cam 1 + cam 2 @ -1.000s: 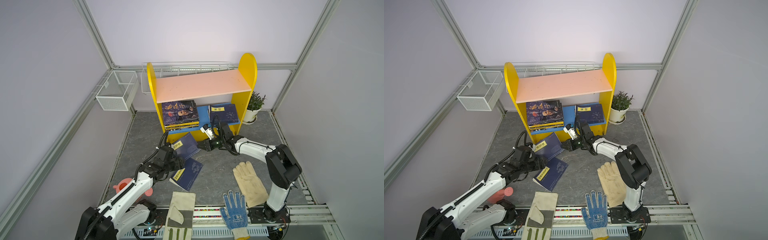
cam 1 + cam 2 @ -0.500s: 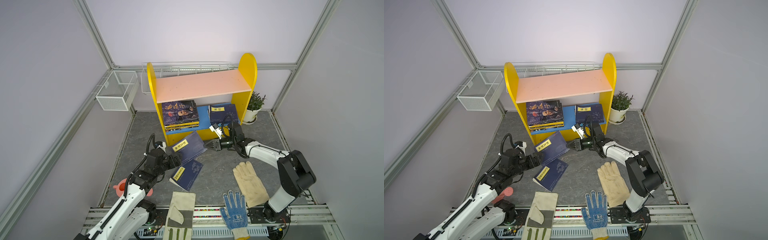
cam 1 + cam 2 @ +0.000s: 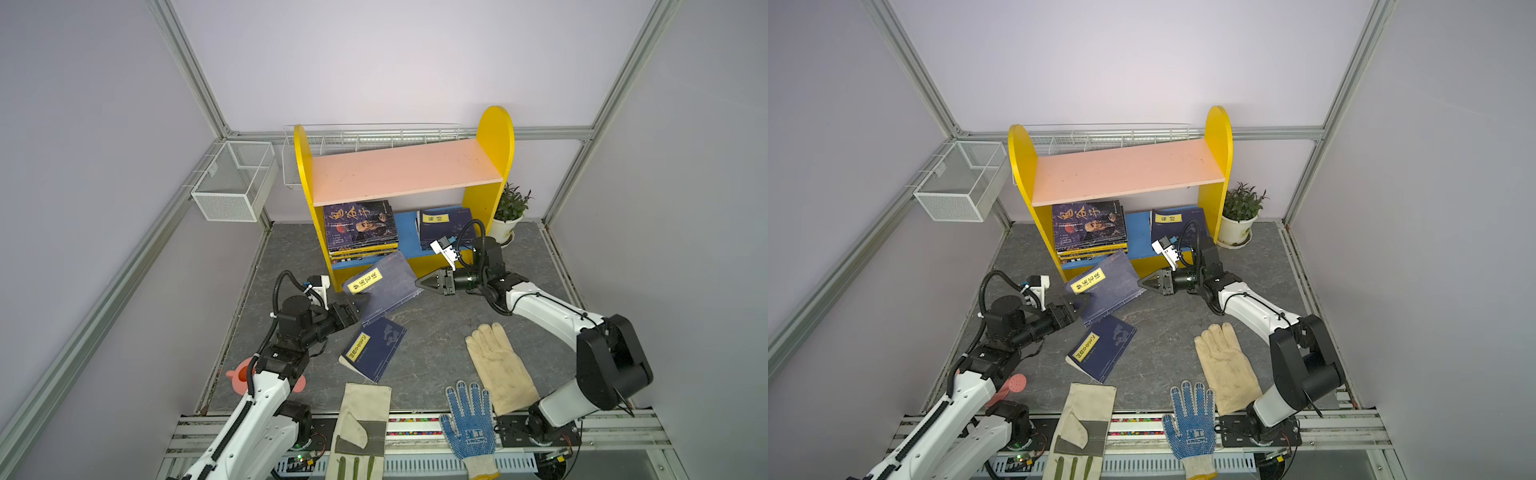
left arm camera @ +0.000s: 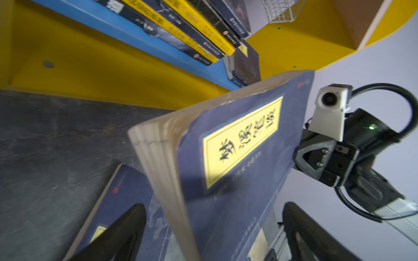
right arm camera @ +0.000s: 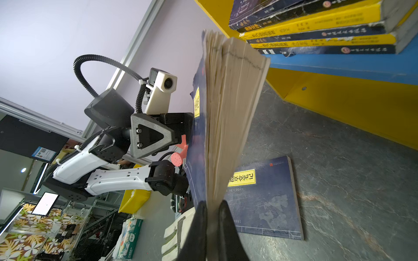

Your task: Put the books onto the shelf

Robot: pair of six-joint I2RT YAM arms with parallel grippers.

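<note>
Left jaws wider — shelf (image 3: 403, 170) (books (image 3: 359, 226) inside)

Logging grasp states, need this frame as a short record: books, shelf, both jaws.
raised book: navy, yellow label, tilted in front of the shelf
right jaws: shut on its page edge
left jaws: open, straddling its corner
floor book: navy, flat, untouched
lower board: stack on one side, single navy book on the other
top board: bare

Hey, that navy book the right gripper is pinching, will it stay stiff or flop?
Probably floppy: the navy book looks like a soft paperback, its pages fanning apart beyond the right gripper. Pinched at one edge, it may sag or twist.
</note>
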